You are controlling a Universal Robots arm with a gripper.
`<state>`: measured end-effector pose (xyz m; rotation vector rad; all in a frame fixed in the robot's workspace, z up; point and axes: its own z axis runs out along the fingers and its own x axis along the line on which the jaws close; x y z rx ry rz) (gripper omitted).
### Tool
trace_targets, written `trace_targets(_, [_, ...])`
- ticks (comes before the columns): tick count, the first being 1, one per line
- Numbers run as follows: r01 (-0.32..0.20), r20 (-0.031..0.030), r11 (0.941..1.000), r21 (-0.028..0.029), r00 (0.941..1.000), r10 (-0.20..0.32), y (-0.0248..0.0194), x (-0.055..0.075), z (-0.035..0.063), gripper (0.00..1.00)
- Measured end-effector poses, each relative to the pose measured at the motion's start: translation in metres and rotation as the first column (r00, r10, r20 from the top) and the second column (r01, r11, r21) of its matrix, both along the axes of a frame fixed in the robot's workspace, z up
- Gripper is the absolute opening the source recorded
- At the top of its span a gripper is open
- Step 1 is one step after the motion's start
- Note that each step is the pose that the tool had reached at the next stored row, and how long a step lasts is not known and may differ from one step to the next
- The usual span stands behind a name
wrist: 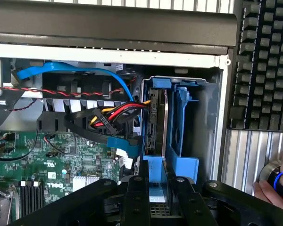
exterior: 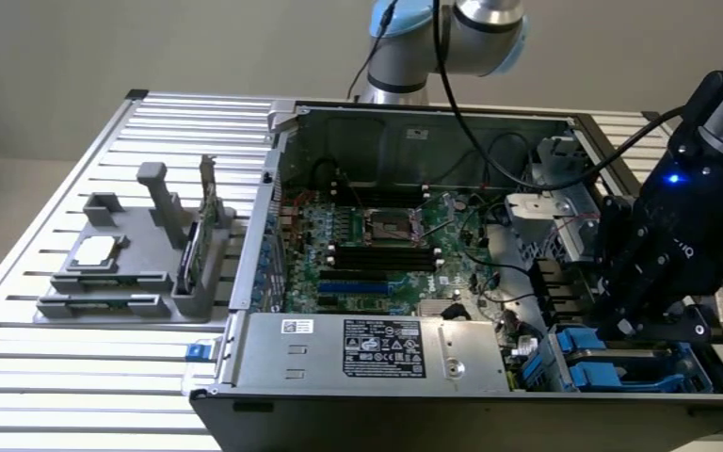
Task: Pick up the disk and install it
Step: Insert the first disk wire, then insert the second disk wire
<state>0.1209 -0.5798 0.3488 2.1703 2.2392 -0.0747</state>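
Where the slatted metal table [exterior: 35,311] carries everything, the biggest thing on it is the open computer case [exterior: 462,122], lying on its side with the green circuit board [exterior: 387,254] exposed. The grey power supply [exterior: 375,348] sits along the near edge of the case in the exterior view. A grey holder [exterior: 123,273] for parts stands on the table at the exterior view's left, well apart from the case.

The robot arm reaches down into the near corner of the case at the exterior view's right, its dark gripper [exterior: 650,325] just above the blue drive bay [exterior: 601,363]. In the wrist view the gripper [wrist: 155,188] hangs directly over the disk [wrist: 155,127], which stands on edge inside its blue carrier [wrist: 179,132], already down between the bay walls. Red, yellow and black cables [wrist: 118,113] and a blue ribbon cable [wrist: 75,70] run close beside it.

I cannot tell whether the fingers are closed on the carrier or only close to it; their tips are hidden.

The disk looks heavy for its size, stiff and smooth-sided, and likely sensitive to knocks. The plastic carrier's edges seem the safer place to hold, not the label face.

At the wrist view's edge a person's hand [wrist: 273,188] rests on a lit knob [wrist: 276,176].
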Motion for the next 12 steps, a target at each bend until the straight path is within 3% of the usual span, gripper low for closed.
trace_targets(12, [0.000, 0.0000, 1.0000, 0.0000, 1.0000, 0.000, 0.0000, 0.0000, 0.0000, 0.26])
